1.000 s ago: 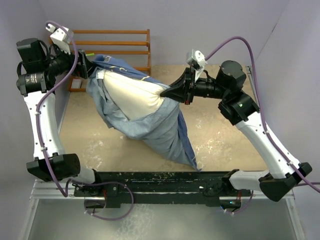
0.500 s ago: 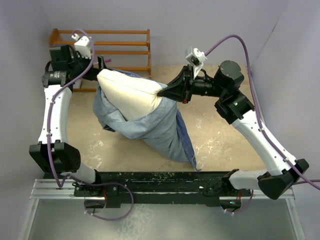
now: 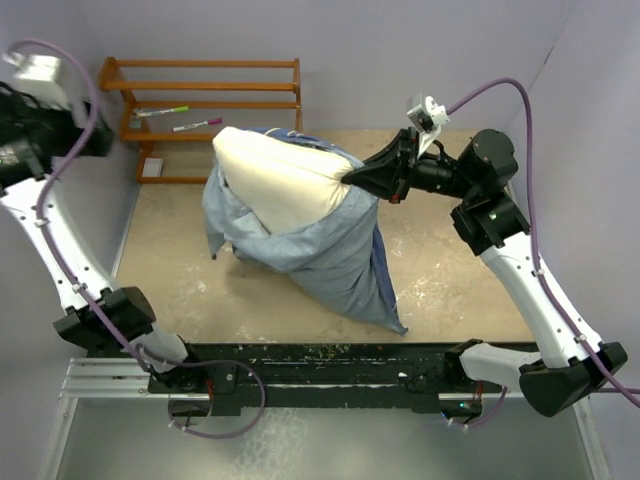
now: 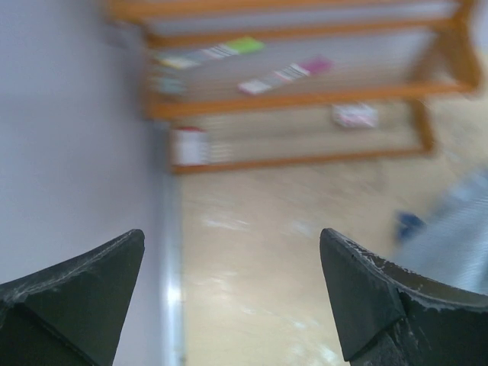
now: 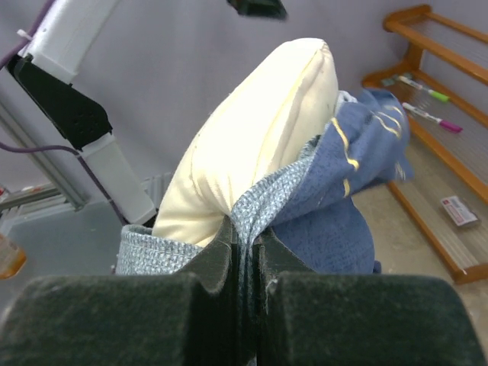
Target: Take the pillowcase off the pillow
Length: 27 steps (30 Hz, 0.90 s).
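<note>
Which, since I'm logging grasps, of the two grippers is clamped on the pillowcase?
The right gripper: shut on a fold of the blue pillowcase. The left gripper is open and empty, off by the wall.

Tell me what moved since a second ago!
The left gripper pulled away from the far end of the pillow and swung off to the left; it is open and empty now. More of the pillow sticks out of the pillowcase, which has slipped lower. The right gripper shifted slightly right, staying shut on the pillowcase. The wooden rack stayed put.
</note>
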Each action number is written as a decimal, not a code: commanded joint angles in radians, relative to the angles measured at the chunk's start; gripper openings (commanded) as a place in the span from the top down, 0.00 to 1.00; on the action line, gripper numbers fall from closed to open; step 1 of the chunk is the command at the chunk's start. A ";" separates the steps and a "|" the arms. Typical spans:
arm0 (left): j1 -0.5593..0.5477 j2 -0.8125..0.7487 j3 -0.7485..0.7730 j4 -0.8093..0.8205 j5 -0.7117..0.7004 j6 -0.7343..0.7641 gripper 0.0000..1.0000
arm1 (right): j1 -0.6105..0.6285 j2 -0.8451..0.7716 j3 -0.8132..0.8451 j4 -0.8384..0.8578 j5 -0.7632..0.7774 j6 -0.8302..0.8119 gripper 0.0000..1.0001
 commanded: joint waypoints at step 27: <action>-0.605 -0.125 0.127 -0.210 0.328 0.143 0.01 | 0.215 0.234 0.266 -0.123 0.165 -0.087 1.00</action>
